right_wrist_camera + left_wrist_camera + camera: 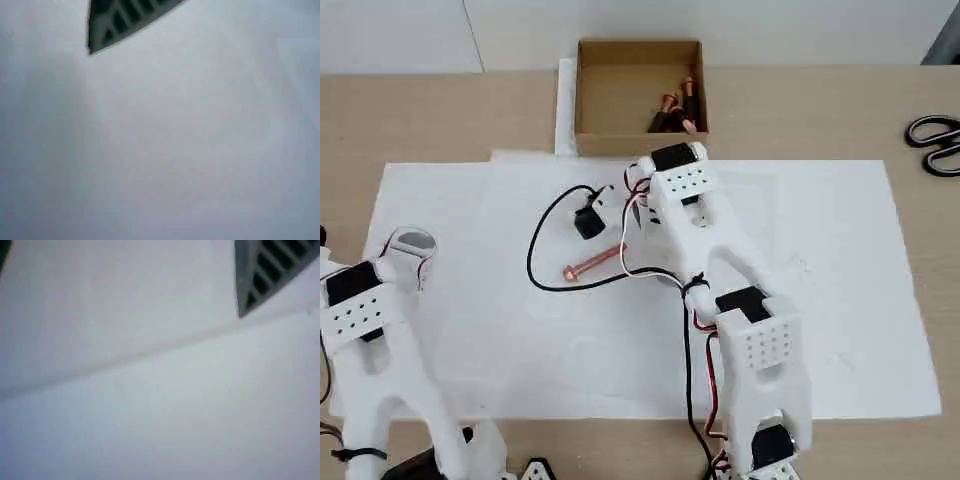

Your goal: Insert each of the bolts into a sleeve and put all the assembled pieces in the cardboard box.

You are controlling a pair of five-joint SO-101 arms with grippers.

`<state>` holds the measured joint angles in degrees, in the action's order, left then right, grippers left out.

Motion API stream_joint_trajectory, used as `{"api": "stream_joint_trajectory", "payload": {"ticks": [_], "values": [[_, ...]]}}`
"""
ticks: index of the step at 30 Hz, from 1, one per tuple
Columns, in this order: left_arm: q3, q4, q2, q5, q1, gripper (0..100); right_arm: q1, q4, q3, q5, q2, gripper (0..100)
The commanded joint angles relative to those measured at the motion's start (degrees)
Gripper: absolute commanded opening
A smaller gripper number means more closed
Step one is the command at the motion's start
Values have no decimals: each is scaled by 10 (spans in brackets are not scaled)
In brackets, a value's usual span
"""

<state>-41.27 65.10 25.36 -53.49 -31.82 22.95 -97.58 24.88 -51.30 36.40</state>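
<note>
A copper bolt lies on the white paper near the middle of the table. The cardboard box stands at the back and holds several copper and dark assembled pieces in its right corner. One arm stretches from the front edge toward the box. Its gripper hangs just behind the bolt and in front of the box, turned sideways. The other arm's gripper stays at the left edge of the paper, far from the bolt.
Scissors lie on the bare wood at the far right. A black cable loops over the paper beside the bolt. Both wrist views face a pale surface with the gripper's own ribbed finger at the top.
</note>
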Motion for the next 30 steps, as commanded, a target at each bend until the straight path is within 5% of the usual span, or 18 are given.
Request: {"api": "stream_joint_trajectory", "payload": {"ticks": [1,22,26,30], "values": [[2,1,6,-2,2,299,7,27,19,-4,0,258],[2,0,4,-2,2,299,-19,64,19,69,68,136],[2,0,4,-2,2,299,-19,39,29,125,2,0],[2,0,4,-2,2,299,-18,22,32,173,-84,3]]}}
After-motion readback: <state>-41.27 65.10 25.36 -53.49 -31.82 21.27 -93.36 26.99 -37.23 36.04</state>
